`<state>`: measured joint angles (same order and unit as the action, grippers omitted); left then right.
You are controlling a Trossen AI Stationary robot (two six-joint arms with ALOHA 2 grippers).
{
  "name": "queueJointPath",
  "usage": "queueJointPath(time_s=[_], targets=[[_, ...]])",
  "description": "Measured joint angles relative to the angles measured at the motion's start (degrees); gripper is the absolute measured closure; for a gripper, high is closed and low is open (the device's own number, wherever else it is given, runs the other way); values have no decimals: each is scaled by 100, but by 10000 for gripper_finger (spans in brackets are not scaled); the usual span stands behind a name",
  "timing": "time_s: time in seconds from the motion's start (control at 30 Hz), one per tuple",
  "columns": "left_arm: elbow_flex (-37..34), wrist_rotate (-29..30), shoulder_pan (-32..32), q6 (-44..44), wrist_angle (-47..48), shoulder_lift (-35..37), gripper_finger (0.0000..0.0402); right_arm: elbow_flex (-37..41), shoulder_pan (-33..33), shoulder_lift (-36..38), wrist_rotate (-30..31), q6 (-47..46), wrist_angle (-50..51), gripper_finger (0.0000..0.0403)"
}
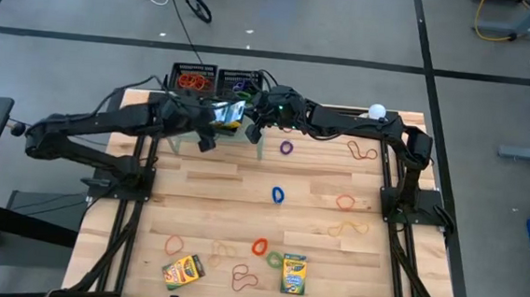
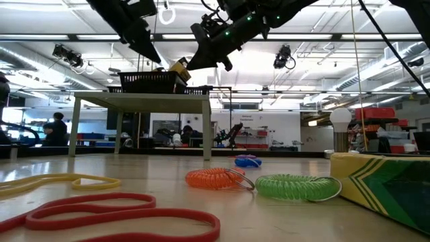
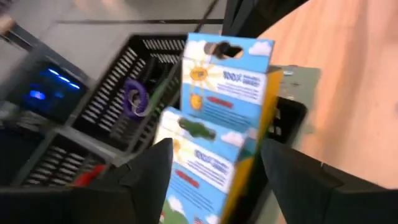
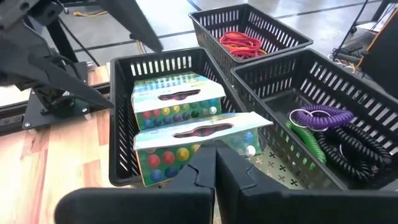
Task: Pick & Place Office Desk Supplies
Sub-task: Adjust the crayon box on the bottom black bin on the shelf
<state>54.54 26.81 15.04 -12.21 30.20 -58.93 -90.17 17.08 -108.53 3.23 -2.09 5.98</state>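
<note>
Above the mesh trays (image 4: 186, 74) at the table's far edge, a crayon box (image 3: 217, 124) is being clamped between the left gripper (image 3: 214, 171) fingers, its blue back being shown in the left wrist view. Two boxes lying in one tray (image 4: 177, 127) are being shown in the right wrist view, where the right gripper (image 4: 214, 168) fingers are being held together, empty. Two more boxes (image 1: 293, 274) are being seen on the table in the high view.

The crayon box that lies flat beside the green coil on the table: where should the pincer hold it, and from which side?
Come straight down and pinch the crayon box across its two long edges, at mid-length. It lies flat on the table, so probably only its narrow width is graspable. The green coil sits by one corner; avoid that end.
</note>
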Motion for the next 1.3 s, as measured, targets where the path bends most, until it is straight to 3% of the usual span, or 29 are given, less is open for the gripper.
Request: queueJointPath(time_s=[0.17,0.37,0.97,1.3], targets=[[0,358,-169,-365,-197,-376,143,2,-4,-2,-3,8,2,400],[0,1122,-419,-706,-188,-635,177,0,-44,-4,-34,55,2,400],[0,1319,-497,-570,-281,-643,387,1,-92,-9,-48,146,-2,400],[0,1709,-534,-310,-554,-413,397,1,-90,-9,-47,146,-4,400]])
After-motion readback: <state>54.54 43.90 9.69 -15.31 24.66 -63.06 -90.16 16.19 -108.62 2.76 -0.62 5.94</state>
